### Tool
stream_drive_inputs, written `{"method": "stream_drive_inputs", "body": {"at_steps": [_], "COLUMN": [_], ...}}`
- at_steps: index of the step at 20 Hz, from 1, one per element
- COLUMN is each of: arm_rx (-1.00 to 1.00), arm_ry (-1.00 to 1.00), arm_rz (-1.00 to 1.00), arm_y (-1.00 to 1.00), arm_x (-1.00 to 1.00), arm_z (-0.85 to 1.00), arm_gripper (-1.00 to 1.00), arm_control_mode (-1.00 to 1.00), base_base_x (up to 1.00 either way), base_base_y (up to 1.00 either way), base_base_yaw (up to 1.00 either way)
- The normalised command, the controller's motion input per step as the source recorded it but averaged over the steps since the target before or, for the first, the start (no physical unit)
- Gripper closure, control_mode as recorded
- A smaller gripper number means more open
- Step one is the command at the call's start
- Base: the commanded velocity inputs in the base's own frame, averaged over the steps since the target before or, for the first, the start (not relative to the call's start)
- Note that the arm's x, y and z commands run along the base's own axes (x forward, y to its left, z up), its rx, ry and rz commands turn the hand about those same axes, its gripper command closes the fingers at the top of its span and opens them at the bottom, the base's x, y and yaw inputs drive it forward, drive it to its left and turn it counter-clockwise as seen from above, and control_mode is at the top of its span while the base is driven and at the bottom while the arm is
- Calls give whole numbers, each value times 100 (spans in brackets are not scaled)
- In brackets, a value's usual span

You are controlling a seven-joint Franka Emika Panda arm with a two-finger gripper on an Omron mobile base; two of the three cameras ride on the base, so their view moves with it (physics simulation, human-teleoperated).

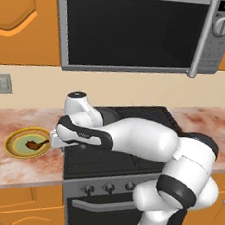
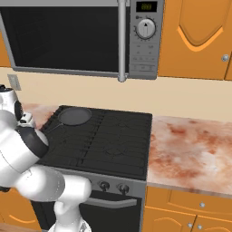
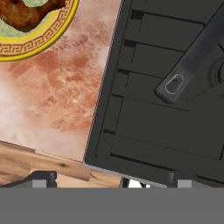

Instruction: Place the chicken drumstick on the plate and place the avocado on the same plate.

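Over on the marbled surface (image 1: pixel 13 168) left of the stove (image 1: pixel 125 154), the plate (image 1: pixel 15 137) sits with the chicken drumstick (image 1: pixel 36 145) lying on its pale green centre, the thin end pointing toward the stove. From the hand view the plate's yellow patterned rim (image 3: pixel 41 39) shows at the upper left with the drumstick (image 3: pixel 26 15) resting inside it, and the stove's dark grate runs down the right side. The white arm reaches leftward across the front of the stove, its wrist ending just beside the plate's right edge. The tool (image 3: pixel 111 177) hangs above the seam where the surface meets the stove's edge; its two dark fingertips (image 3: pixel 43 177) stand well apart at the bottom of the hand view, with nothing held between them. A dark frying pan (image 2: pixel 74 116) rests on the rear left burner, and its long handle (image 3: pixel 192 57) slants across the grate in the hand view. A microwave (image 2: pixel 81 36) hangs above the stove among orange cabinets.
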Motion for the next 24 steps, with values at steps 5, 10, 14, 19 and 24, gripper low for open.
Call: {"method": "stream_drive_inputs", "body": {"at_steps": [5,10,14,19,24], "arm_rx": [0,0,0,0,0], "arm_ry": [0,0,0,0,0], "arm_rz": [0,0,0,0,0], "arm_y": [0,0,0,0,0], "arm_x": [0,0,0,0,0], "arm_z": [0,0,0,0,0], "arm_gripper": [-100,-100,-100,-100,-100], "arm_control_mode": [100,100,100,100,100], "base_base_x": [-51,-48,-12,3,14], "base_base_y": [2,34,71,83,82], "base_base_yaw": [0,0,-8,-13,-14]}}
